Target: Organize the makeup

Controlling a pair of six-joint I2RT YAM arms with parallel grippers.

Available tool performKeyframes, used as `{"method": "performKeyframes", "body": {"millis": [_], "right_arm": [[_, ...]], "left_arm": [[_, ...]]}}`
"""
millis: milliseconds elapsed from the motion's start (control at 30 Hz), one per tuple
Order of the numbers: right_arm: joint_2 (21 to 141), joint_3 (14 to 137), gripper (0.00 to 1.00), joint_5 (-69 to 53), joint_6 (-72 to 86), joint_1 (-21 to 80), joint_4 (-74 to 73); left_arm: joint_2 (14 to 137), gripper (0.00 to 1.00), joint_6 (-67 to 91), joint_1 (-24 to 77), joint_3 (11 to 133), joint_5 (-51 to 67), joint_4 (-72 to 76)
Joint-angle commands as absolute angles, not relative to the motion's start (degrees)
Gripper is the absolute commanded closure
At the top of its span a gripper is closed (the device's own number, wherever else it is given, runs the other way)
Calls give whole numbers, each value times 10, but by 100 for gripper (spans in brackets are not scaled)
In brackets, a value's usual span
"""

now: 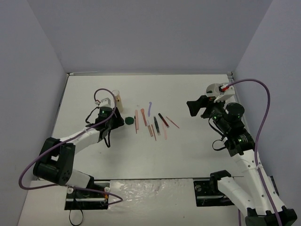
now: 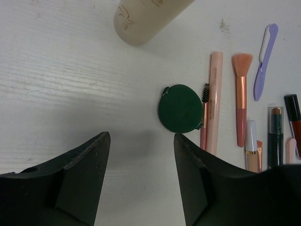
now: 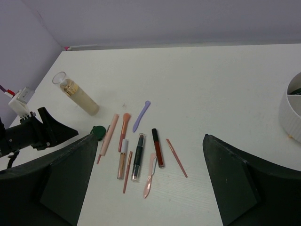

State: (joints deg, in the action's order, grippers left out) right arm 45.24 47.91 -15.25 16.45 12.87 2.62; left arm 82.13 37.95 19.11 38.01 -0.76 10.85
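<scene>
Left gripper (image 2: 141, 136) hangs low over the white table (image 1: 188, 150), its claw apart with only bare tabletop between the fingers. Just right of it lies a dark green disc (image 2: 181, 108), at the left end of a row of makeup sticks (image 3: 136, 155) in pink, red and black near the table's middle. A lilac stick (image 2: 264, 61) sits at the row's far side. A beige bottle (image 2: 146, 19) is just beyond the disc. Well to the right, the right gripper (image 3: 149, 136) is spread wide, holding nothing. A white bowl (image 3: 289, 108) sits at the far right.
</scene>
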Motion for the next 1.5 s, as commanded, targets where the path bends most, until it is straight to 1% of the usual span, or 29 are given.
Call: {"method": "performKeyframes", "body": {"millis": [0,133,433,800,1000,1100,1200,1367,1467], "right_arm": [[445,477,8,-160,156,138,79],[445,475,8,-161,152,140,79],[451,469,8,-161,150,142,83],[461,464,8,-165,152,142,86],[460,462,8,-169,153,142,87],[458,461,8,-169,152,142,88],[457,460,8,-170,152,142,87],[459,457,8,-174,152,142,88],[458,456,8,-178,153,142,88]], "left_arm": [[844,47,382,192,386,-8,248],[875,47,373,192,378,0,291],[939,49,370,193,390,35,325],[968,56,367,205,390,49,328],[970,68,360,215,390,41,313],[973,76,360,217,389,41,310],[976,81,359,220,391,40,309],[973,97,355,222,393,36,302],[967,100,353,224,391,37,299]]}}
